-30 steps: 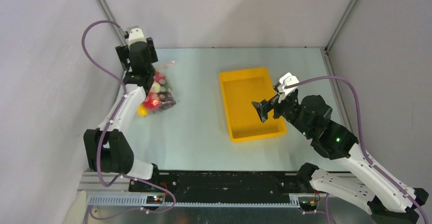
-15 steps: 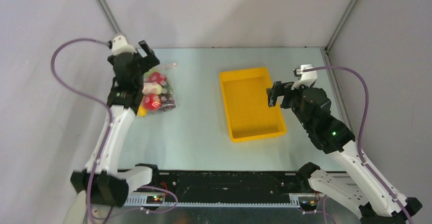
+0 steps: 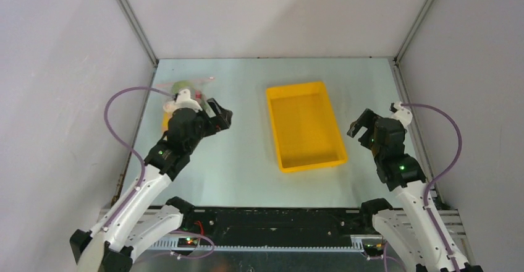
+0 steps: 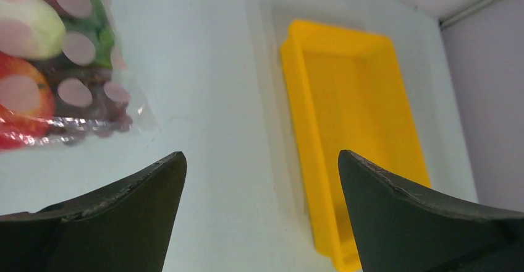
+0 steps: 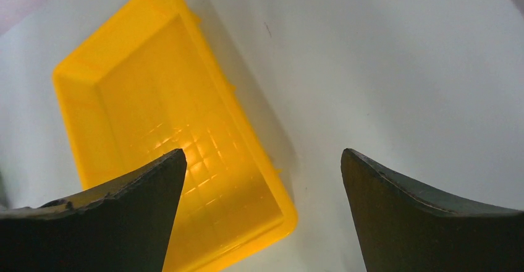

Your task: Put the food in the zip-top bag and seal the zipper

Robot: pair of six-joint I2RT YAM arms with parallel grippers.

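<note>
The left tool [image 4: 259,161] is wide open and holds nothing; it hangs over the bare tabletop [image 4: 204,68]; the zip-top bag [image 4: 126,108] lies flat ahead of it and off to its left, not touching it; the food [image 4: 62,80] is inside, and a red apple [image 4: 18,93], a pale green cabbage [image 4: 25,25] and dark grapes [image 4: 92,99] show through the clear plastic; the yellow tray [image 4: 296,99] sits ahead and to the right of this tool and looks empty; the right tool [image 5: 262,157] is wide open too and holds nothing, with the tray ahead on its left.

I think the filling is about done and the job left is the zipper [image 3: 204,80]; from above it is a thin pink line at the end of the bag farthest from the left tool, and I cannot tell if it is pressed shut; a small yellow bit [image 3: 165,122] peeks out beside the left arm [image 3: 164,154], and I cannot tell if it is in the bag or out; that is worth a look first.

To seal well, one tool should pinch one end of the pink strip softly and slide along to the other end; the bag is floppy, so the other tool may need to hold a corner down.

There is plenty of bare tabletop between the bag and the tray; the side wall [image 3: 74,99] is close behind the bag, so there is little room there; the tray's rim stands up, so a tool should go over it; the right tool has open tabletop ahead on its right.
</note>
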